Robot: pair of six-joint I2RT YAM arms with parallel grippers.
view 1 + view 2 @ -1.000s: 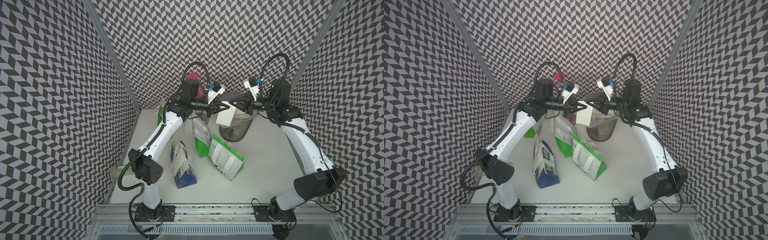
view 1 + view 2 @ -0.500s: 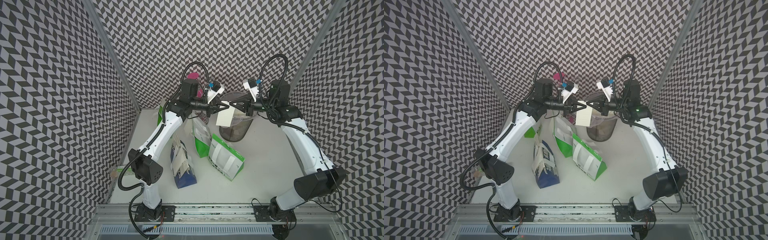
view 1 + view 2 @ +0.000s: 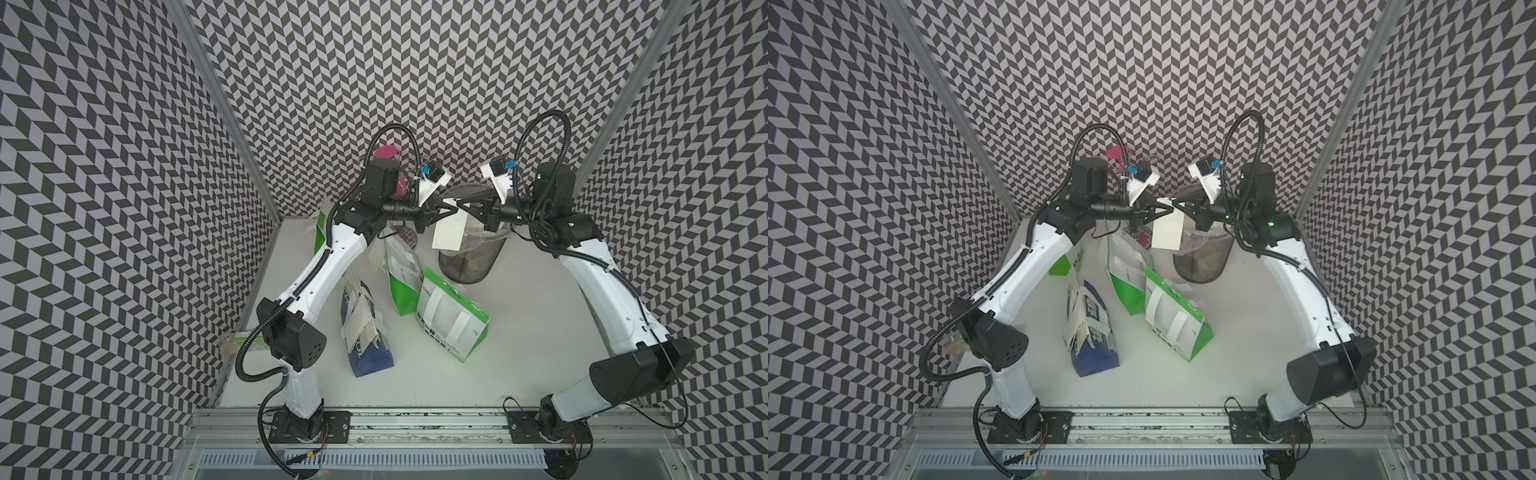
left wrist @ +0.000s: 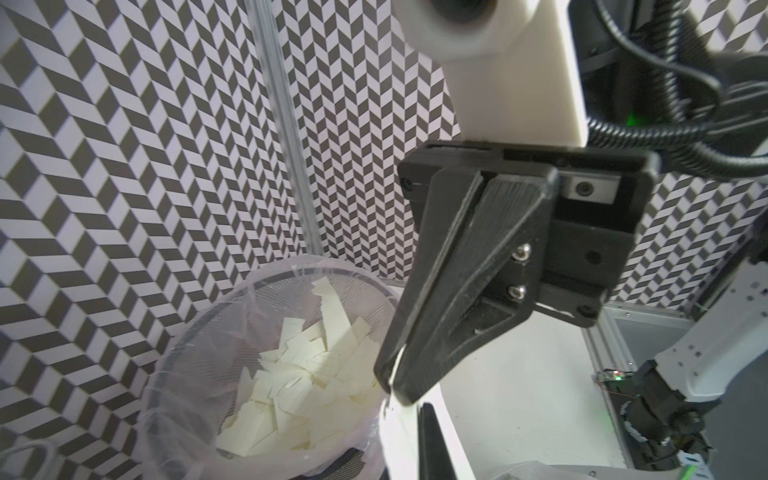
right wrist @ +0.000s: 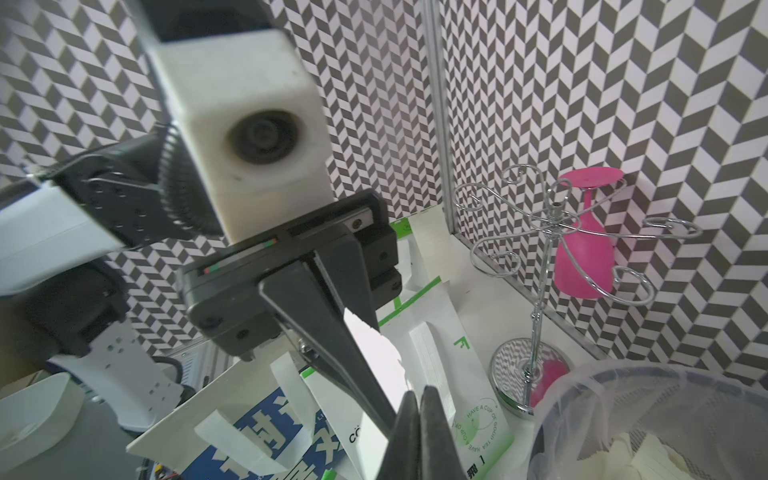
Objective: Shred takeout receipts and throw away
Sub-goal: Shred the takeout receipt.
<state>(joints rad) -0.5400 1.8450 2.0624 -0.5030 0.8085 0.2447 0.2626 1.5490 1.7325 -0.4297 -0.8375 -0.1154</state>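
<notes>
Pinching the top edge of 1 receipt (image 3: 448, 232) tight with left gripper (image 3: 449, 208) and right gripper (image 3: 460, 204), tips close together, likely ready to rip. Held above the bin (image 3: 469, 266), for dropping bits in with the torn pieces (image 4: 291, 390) there.

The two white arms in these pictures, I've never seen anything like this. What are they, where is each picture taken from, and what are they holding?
They are two robot arms fixed to a rail, each ending in a two-fingered gripper. Two pictures look down from overhead, side by side; two come from cameras on the arms' wrists. On the white table are green-and-white paper bags and a blue paper bag, beside a mesh bin lined with plastic that holds torn paper pieces. A wire rack with a pink glass stands by the back wall. The left gripper and right gripper are both shut on the top edge of one lined receipt, which hangs by the bin.
</notes>
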